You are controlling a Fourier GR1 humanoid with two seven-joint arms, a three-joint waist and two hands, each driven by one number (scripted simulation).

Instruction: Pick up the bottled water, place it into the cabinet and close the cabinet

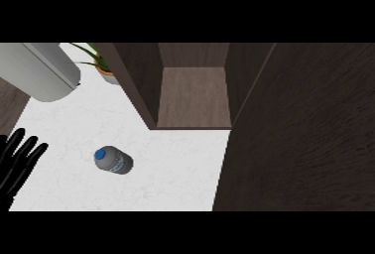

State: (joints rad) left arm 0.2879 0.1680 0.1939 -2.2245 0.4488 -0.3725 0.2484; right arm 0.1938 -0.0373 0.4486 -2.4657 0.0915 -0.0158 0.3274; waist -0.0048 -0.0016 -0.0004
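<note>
Left hand [18,161] rests open, fingers straight, at the left edge; bottle [113,160] stands on the counter [168,163], open cabinet [194,96] just behind, to the right.

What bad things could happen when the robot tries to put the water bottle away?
The water bottle stands alone on the white counter, so a clumsy grab might tip it and let it roll. The open cabinet door juts over the counter beside the route to the cabinet shelf, so an arm might bump it. Only the left robot hand shows, resting open.
</note>
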